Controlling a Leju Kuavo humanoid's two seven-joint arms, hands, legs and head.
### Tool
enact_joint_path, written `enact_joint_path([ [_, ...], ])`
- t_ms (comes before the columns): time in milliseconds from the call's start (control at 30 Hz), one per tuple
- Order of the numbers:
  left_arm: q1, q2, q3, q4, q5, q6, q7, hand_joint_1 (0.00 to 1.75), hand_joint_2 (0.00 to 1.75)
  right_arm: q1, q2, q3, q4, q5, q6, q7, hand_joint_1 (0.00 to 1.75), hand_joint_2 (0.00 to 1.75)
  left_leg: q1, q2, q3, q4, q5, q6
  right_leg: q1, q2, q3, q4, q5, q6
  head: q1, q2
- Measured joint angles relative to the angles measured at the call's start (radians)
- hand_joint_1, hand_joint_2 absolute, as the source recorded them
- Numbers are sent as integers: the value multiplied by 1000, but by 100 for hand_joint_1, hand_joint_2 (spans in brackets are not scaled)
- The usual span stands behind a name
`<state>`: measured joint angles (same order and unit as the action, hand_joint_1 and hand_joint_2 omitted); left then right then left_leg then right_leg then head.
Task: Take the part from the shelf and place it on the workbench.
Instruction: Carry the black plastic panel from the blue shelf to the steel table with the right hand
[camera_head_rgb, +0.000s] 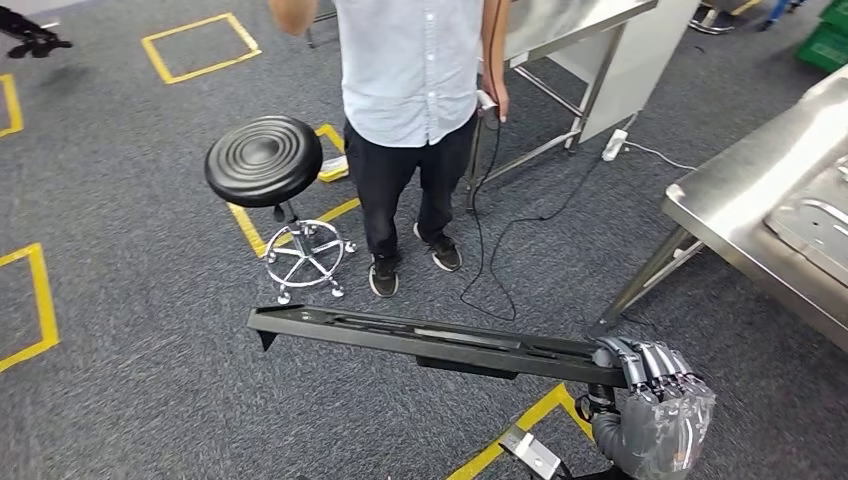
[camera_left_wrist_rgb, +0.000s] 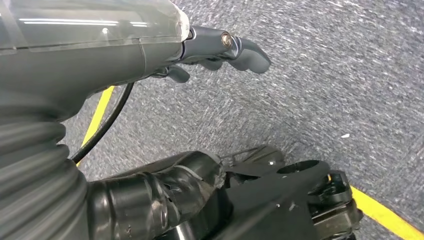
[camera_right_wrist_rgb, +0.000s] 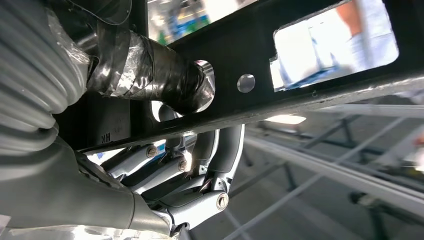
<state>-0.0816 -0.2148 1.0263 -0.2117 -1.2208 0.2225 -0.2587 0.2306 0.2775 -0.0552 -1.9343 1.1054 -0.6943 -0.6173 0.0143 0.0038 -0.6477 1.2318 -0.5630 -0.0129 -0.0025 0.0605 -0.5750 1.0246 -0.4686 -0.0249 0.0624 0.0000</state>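
From the head view, the right hand (camera_head_rgb: 655, 405) has its fingers wrapped over one end of the part (camera_head_rgb: 420, 343), a long black bar with cut-outs, held level above the grey carpet. The steel workbench (camera_head_rgb: 740, 195) stands just beyond that held end, off to the robot's right, with a flat metal panel (camera_head_rgb: 812, 222) lying on it. A person (camera_head_rgb: 410, 130) stands beyond the part's middle, beside a black stool (camera_head_rgb: 265, 160). The part is clear of any shelf, so the step in hand looks like the carry toward the workbench.

In the left wrist view, the left hand (camera_left_wrist_rgb: 220, 47) hangs over the carpet with its fingers stretched out and nothing between them.

In the right wrist view, the thumb (camera_right_wrist_rgb: 155, 75) presses the part's black face (camera_right_wrist_rgb: 280, 55) while the fingers (camera_right_wrist_rgb: 220, 145) clamp it from the other side.

The next move probably calls for turning toward the workbench and swinging the long free end wide of the person and stool before lowering it.
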Motion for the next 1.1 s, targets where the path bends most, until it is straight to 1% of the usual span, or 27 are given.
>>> enact_joint_path([
  [33,0,0,0,0,1,-3,-3,0,175,2,3,-8,-4,-6,0,-6,175,175,2,-14,24,-61,38,0,-2,14,0,5,-3,3,0,0],
  [67,1,1,1,0,2,-6,-4,0,175,3,6,-16,-8,-11,0,-10,175,175,5,-40,48,-120,63,1,-1,27,-3,13,-7,8,0,0],
  [100,2,1,2,0,3,-9,-6,0,175,3,9,-22,-12,-16,0,-15,175,175,7,-64,65,-160,75,4,-2,39,-8,19,-10,13,0,0],
  [133,2,2,3,0,3,-13,-7,0,175,5,12,-27,-16,-20,0,-19,175,175,8,-80,72,-178,75,7,-3,49,-14,23,-10,18,0,0],
  [167,2,2,4,0,3,-16,-8,0,175,7,14,-34,-21,-24,0,-22,175,175,7,-85,75,-184,70,13,-5,60,-18,24,-9,25,0,0],
  [200,1,2,4,0,3,-17,-8,0,175,10,15,-40,-25,-27,0,-25,175,175,6,-75,78,-188,71,19,-7,71,-21,21,-7,32,0,0],
  [233,0,2,4,0,3,-18,-9,0,175,14,16,-46,-30,-29,0,-27,175,175,6,-64,80,-194,74,26,-8,69,-22,22,-7,37,0,0],
  [300,0,3,4,0,3,-18,-11,0,175,17,16,-56,-37,-31,0,-31,175,175,9,-39,87,-205,79,40,-5,26,-40,61,-31,47,3,0],
  [367,1,3,4,0,3,-19,-13,0,175,18,16,-63,-41,-32,0,-32,175,175,8,-11,90,-208,77,48,-5,-31,-97,173,-87,56,4,0],
  [400,2,3,4,0,3,-19,-13,0,175,18,16,-65,-41,-32,0,-32,175,175,7,4,90,-208,75,50,-7,-43,-130,235,-111,59,4,0],
  [433,3,4,5,0,3,-19,-14,0,175,19,16,-67,-41,-31,0,-31,175,175,6,20,91,-208,73,50,-10,-49,-153,276,-119,62,4,0],
  [467,4,5,5,0,3,-19,-14,0,175,20,16,-69,-41,-30,0,-29,175,175,6,34,93,-208,70,49,-11,-52,-159,284,-110,63,4,0],
  [500,4,5,5,0,3,-19,-15,0,175,21,16,-72,-41,-29,0,-28,175,175,6,47,96,-208,67,48,-12,-57,-145,253,-84,62,4,0],
  [533,3,5,5,0,3,-19,-15,0,175,22,16,-74,-41,-27,0,-26,175,175,6,58,101,-208,64,46,-12,-68,-112,191,-48,60,4,0],
  [567,2,5,5,0,3,-19,-16,0,175,22,16,-75,-41,-26,0,-24,175,175,5,67,106,-208,60,42,-8,-91,-75,122,-20,55,4,0],
  [633,1,5,5,0,3,-20,-18,0,175,21,16,-77,-42,-24,0,-17,175,175,0,84,115,-208,52,32,3,-127,-28,28,5,42,4,0],
  [667,0,6,5,0,3,-20,-19,0,175,21,16,-78,-42,-23,0,-15,175,175,-2,93,118,-209,49,27,8,-132,-23,16,1,37,4,0],
  [733,-3,6,5,0,3,-21,-20,0,175,24,16,-82,-44,-22,0,-11,175,175,-3,107,127,-213,44,17,6,-111,-22,9,3,27,3,0],
  [800,-5,6,5,0,3,-23,-22,0,175,27,16,-86,-46,-21,-1,-8,175,175,-1,72,121,-181,17,8,-3,-89,-13,-3,7,14,2,0],
  [867,-4,6,5,0,3,-27,-23,0,175,28,16,-88,-47,-18,-1,-4,175,175,1,19,73,-73,-42,4,-6,-68,-7,-9,9,5,1,0],
  [900,-3,6,5,0,3,-28,-23,0,175,28,15,-88,-46,-16,-1,-2,175,175,1,10,39,-6,-70,3,-5,-56,-7,-8,8,3,0,0],
  [933,-1,6,6,0,3,-29,-23,0,175,28,15,-88,-46,-15,-1,0,175,175,1,7,10,46,-83,3,-5,-42,-6,-7,7,2,0,0],
  [967,1,6,6,0,3,-30,-23,0,175,29,15,-88,-46,-14,-1,2,175,175,1,6,-5,65,-76,3,-4,-27,-5,-5,5,2,0,0],
  [1000,2,7,6,0,3,-32,-23,0,175,29,14,-89,-46,-14,-1,5,175,175,1,5,-3,46,-49,3,-4,-12,-4,-2,3,3,0,0],
  [1033,3,7,6,0,3,-33,-24,0,175,30,13,-89,-46,-13,-1,7,175,175,2,-2,16,-8,-7,5,-4,4,-2,1,1,5,0,0],
  [1067,3,8,6,0,2,-34,-24,0,175,30,13,-89,-46,-13,-1,8,175,175,3,-22,41,-74,31,8,-5,17,-2,5,-3,8,0,0],
  [1100,4,8,6,0,2,-34,-25,0,175,30,12,-89,-46,-13,-1,9,175,175,6,-48,63,-133,56,10,-4,29,-4,12,-6,12,1,0],
])
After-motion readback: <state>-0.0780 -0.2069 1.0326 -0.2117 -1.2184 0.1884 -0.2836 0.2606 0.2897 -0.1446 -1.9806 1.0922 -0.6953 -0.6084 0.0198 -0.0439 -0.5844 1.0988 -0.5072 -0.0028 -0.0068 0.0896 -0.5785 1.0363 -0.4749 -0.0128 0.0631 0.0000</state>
